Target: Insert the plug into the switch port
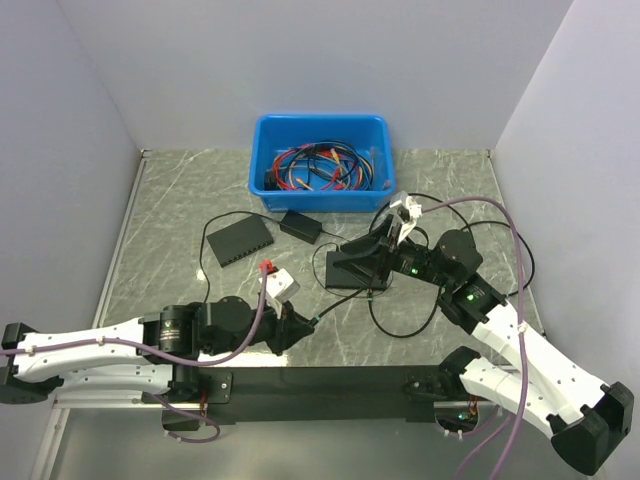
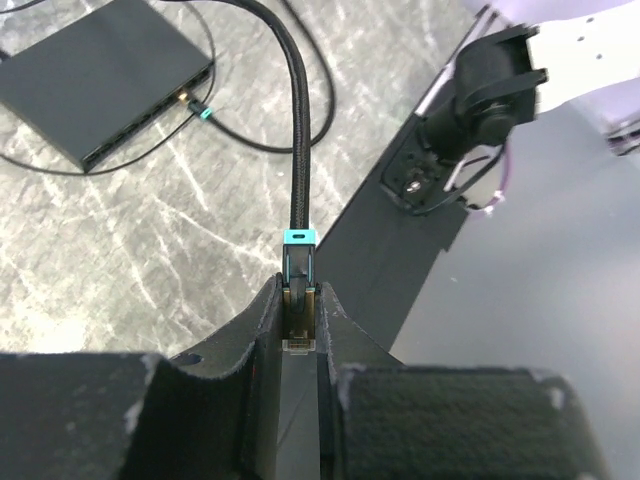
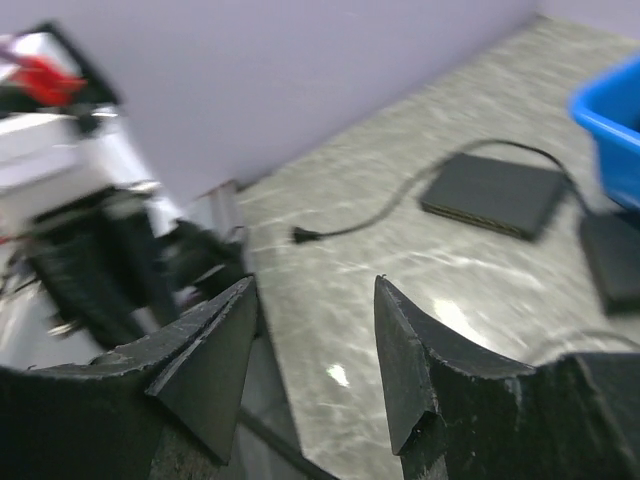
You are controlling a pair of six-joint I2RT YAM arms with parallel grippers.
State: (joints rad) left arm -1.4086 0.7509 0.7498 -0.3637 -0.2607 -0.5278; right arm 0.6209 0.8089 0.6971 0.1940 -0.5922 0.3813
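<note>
My left gripper [image 2: 300, 291] is shut on the plug [image 2: 299, 268], a black connector with a brass tip and a teal ring. Its braided black cable [image 2: 296, 120] runs up and away from the fingers. In the top view this gripper [image 1: 300, 325] sits low near the front edge, pointing right. The switch [image 2: 100, 75], a flat black box, lies beyond it with another teal-ringed cable [image 2: 203, 113] in its edge. My right gripper [image 1: 380, 250] hovers over the switch [image 1: 350, 270]. Its jaws [image 3: 315, 290] stand open with nothing between them.
A blue bin [image 1: 320, 160] of red, blue and black cables stands at the back. A second flat black box [image 1: 240, 240] and a small black adapter [image 1: 300, 225] lie left of the switch. Loose black cable loops across the right side [image 1: 400, 330].
</note>
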